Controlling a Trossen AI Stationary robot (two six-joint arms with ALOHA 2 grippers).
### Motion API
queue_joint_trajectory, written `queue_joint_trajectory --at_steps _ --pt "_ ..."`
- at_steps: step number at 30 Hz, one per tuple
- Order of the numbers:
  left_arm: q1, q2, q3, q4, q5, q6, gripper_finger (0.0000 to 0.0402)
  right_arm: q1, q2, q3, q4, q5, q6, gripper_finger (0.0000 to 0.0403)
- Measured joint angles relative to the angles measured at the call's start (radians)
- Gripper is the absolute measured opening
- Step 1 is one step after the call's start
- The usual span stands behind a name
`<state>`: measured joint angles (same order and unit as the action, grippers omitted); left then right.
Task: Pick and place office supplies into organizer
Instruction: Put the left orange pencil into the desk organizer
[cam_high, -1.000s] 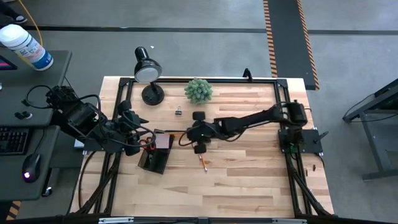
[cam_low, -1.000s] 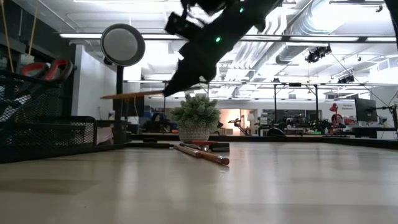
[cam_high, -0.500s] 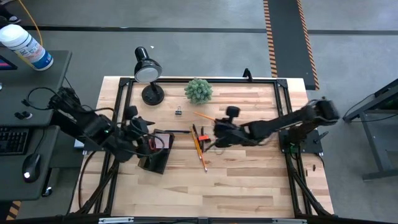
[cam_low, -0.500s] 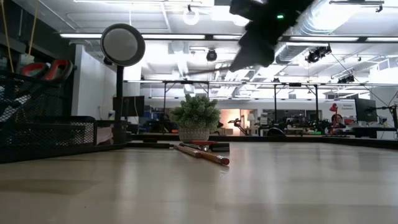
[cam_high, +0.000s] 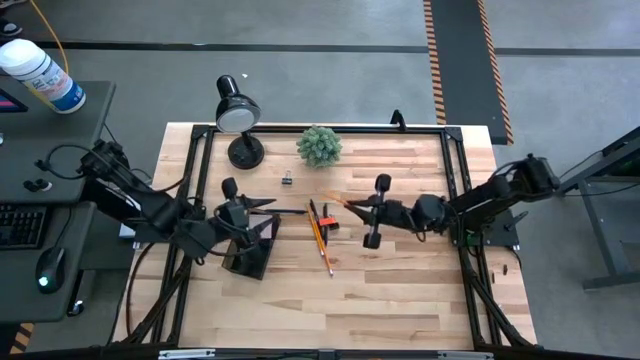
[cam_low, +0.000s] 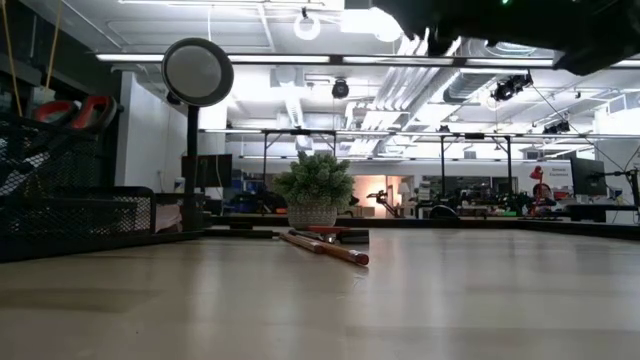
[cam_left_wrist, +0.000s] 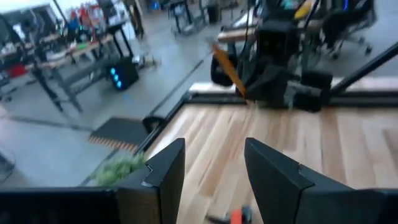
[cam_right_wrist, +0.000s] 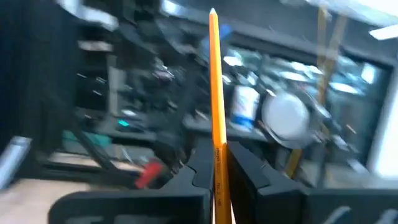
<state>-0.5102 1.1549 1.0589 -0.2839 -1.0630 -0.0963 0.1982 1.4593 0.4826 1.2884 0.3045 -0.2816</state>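
Observation:
My right gripper (cam_high: 355, 205) is above the middle of the table, shut on a yellow-orange pencil (cam_high: 335, 198), which also shows in the right wrist view (cam_right_wrist: 214, 74). My left gripper (cam_high: 268, 205) is open and empty above the black organizer (cam_high: 248, 252) at the left, its fingers (cam_left_wrist: 166, 177) pointing toward the right arm. In the low view the organizer (cam_low: 60, 205) holds red-handled scissors (cam_low: 78, 110). Two pencils (cam_high: 320, 238), an orange-black marker (cam_high: 328, 222), a dark pen (cam_high: 292, 210) and a binder clip (cam_high: 287, 178) lie on the table. My right gripper pinches the pencil between its two fingers (cam_right_wrist: 202, 163), near one end (cam_right_wrist: 217, 146). The fingers come level from the table's right. The rest of the pencil sticks out past the fingertips toward the left, its free end (cam_right_wrist: 213, 12) in the air, clear of the table.
A green plant (cam_high: 319, 145) and a black desk lamp (cam_high: 238, 112) stand at the table's far edge. The near third of the wooden table (cam_high: 380, 300) is bare. A desk with a bottle (cam_high: 40, 75) stands beyond the left edge.
My right gripper has drawn back from beside the organizer toward the table's right edge and gone up, still shut on the pencil. My left gripper has moved toward the right, over the organizer.

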Motion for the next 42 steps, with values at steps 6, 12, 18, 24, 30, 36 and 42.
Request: queue_joint_trajectory --at_steps 6,12,18,24,30,36,42 --pt "0.042 0.000 -0.081 0.324 0.116 0.151 0.0154 -0.003 0.047 0.067 0.014 -0.124 -0.068 0.0015" --pt "0.137 0.000 -0.189 0.603 0.304 0.249 0.0154 -0.003 0.120 0.145 0.014 -0.185 -0.136 0.0015" --pt "0.206 0.001 -0.244 0.715 0.477 0.274 0.0154 -0.004 0.166 0.214 0.011 -0.202 -0.171 0.0015" --pt "0.224 0.001 -0.245 0.755 0.621 0.284 0.0154 -0.009 0.173 0.257 -0.026 -0.203 -0.173 0.0015" --pt "0.222 0.001 -0.245 0.767 0.691 0.309 0.0154 -0.030 0.173 0.271 -0.035 -0.205 -0.167 0.0015" --pt "0.223 0.001 -0.245 0.779 0.686 0.309 0.0154 -0.042 0.173 0.271 -0.039 -0.229 -0.146 0.0015" --pt "0.223 0.001 -0.245 0.811 0.604 0.327 0.0154 -0.042 0.173 0.271 -0.050 -0.232 -0.147 0.0015"
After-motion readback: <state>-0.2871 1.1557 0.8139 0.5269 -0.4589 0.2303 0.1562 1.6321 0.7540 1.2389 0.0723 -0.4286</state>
